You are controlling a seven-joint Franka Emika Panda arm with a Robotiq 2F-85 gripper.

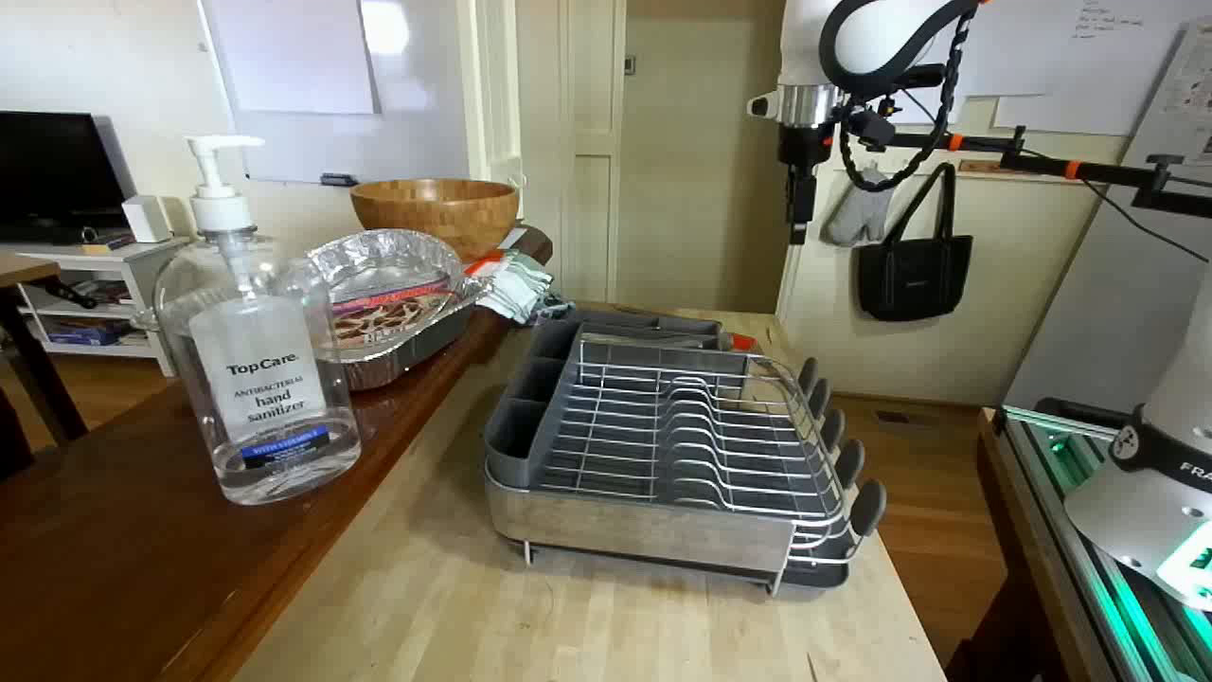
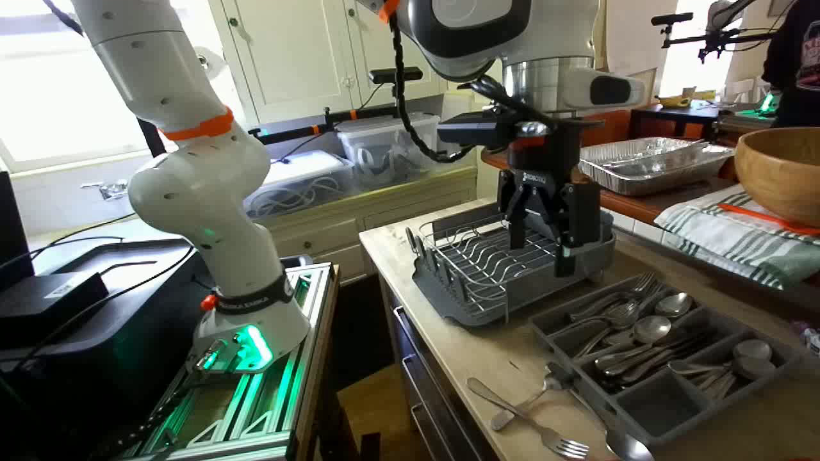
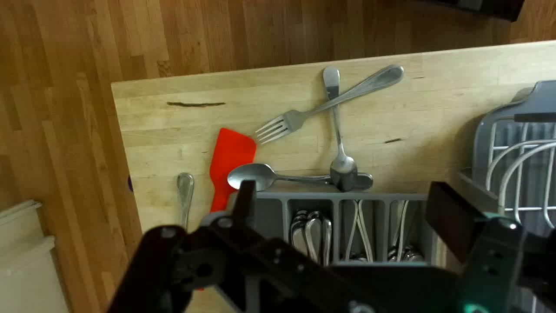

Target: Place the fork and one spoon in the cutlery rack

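End effector (image 2: 541,253): released, jaws standing wide apart, pointing down and well above the bench (image 1: 492,625). Cutlery rack (image 1: 644,530): on the bench, lower than the end effector; part shows past the jaw at the wrist view's right. Fork (image 3: 295,120): on the bench below, ahead of the gap between the jaws, crossed over the handle of one spoon (image 3: 336,124). That spoon's bowl overlies the handle end of a second spoon (image 3: 299,178), which lies along the edge of the grey divided tray (image 3: 336,196), about level with the jaw ends in the wrist view. Fork and both spoons lie outside the rack. Tray: under the gap between the jaws, near the rack, with further cutlery (image 2: 652,328) in its compartments. Red spatula (image 3: 232,152): below the jaw at the wrist view's left, partly hidden by it and by the second spoon's bowl. Metal handle (image 3: 185,191): farther out on that side, the rest hidden by the end effector. Sanitizer bottle (image 1: 260,367): on the brown ledge (image 1: 85,587), well apart from the end effector.
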